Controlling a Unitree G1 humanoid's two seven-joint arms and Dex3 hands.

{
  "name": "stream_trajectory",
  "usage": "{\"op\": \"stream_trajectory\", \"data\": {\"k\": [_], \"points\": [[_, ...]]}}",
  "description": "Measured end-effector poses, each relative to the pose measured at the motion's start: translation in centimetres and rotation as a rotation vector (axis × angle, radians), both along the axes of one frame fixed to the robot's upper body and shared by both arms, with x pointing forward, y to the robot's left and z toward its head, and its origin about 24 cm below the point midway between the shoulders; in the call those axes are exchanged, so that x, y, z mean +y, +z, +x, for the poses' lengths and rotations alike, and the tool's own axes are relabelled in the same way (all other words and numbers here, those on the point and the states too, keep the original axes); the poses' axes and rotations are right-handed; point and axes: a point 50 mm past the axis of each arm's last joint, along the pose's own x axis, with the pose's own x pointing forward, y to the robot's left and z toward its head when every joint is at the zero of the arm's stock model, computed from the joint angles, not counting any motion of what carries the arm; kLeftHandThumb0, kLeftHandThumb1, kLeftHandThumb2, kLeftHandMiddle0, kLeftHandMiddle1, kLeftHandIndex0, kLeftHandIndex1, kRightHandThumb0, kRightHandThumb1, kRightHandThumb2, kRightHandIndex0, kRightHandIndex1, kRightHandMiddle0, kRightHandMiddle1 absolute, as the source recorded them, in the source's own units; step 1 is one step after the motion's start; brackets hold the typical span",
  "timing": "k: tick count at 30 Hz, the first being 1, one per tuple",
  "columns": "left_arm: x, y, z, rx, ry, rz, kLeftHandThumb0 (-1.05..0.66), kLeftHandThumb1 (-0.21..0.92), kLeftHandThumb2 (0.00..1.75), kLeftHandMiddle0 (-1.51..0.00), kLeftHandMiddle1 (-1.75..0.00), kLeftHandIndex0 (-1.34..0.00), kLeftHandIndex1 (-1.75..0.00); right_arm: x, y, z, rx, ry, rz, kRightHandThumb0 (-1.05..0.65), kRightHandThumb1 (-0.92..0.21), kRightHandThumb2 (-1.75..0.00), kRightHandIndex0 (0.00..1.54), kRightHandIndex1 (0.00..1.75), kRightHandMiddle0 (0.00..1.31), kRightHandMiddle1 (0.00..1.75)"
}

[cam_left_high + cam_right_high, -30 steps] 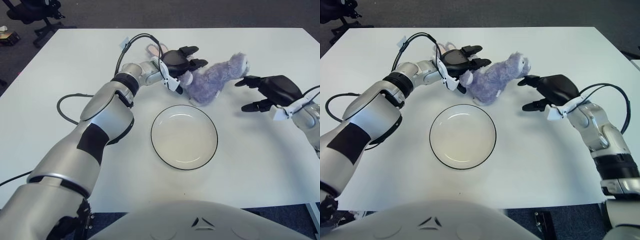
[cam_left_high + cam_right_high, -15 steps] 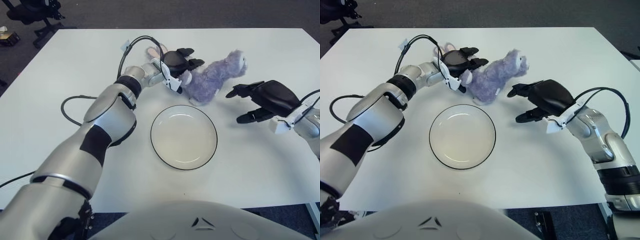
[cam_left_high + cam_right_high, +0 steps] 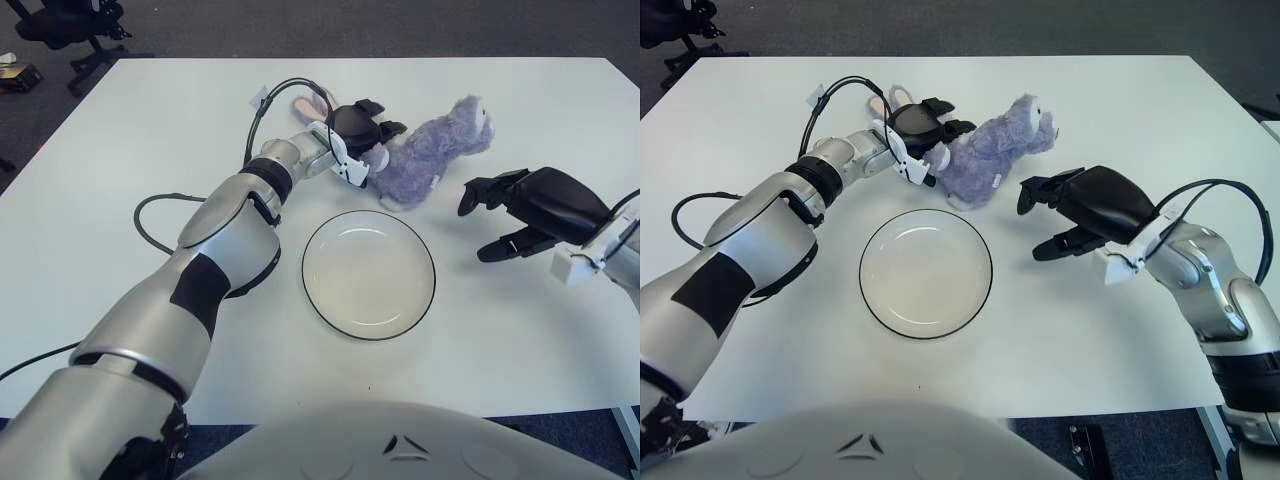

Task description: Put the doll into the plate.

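The left robot hand (image 3: 358, 128) hides the doll's (image 3: 428, 155) head.

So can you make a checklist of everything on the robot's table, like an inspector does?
Surface: white table, flat, nothing spilled.
Job's things: purple doll lying on the table behind the plate; plate holds nothing.
Clutter: nothing seen; the pink ears poking out behind the left hand are the doll's.
Hands: left hand is against the doll's left end, whether it grips cannot be told; right hand shows right of the doll, fingers spread, holding nothing.
Cables: black cable loops on the table by the left arm; another by the right wrist.
Surroundings: dark floor, office chair at top left.
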Motion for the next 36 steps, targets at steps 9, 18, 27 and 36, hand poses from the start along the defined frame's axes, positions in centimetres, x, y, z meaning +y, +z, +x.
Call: {"op": "stream_trajectory", "data": {"k": [9,18,27,36], "points": [[0.3,-0.1,0.1,-0.029,0.008,0.029,-0.18,0.84,0.02,-0.25,-1.74,-0.27,-1.57,0.2,0.8,-0.8,0.016,0.026,0.03,-0.36,-0.92,-0.34,0.72,0.87,0.38,1.54],[0.7,-0.4,0.2,-0.027,0.034,0.021,-0.02,0.88,0.03,-0.54,-1.75,-0.51,-1.73,0.0,0.9,-0.9,0.025,0.023,0.029,-0.36,-0.92,-0.32,0.74,0.87,0.4,1.52],[0.9,-0.6,0.3,-0.021,0.047,0.013,0.05,0.89,0.03,-0.62,-1.75,-0.56,-1.75,-0.1,0.9,-0.9,0.034,0.023,0.028,-0.36,-0.92,-0.32,0.76,0.84,0.41,1.52],[2.2,-0.8,0.6,0.021,0.11,-0.033,0.18,0.91,0.05,-0.71,-1.75,-0.59,-1.75,-0.1,0.7,-0.9,0.048,0.017,0.056,-0.36,-0.92,-0.32,0.78,0.8,0.41,1.52]]}}
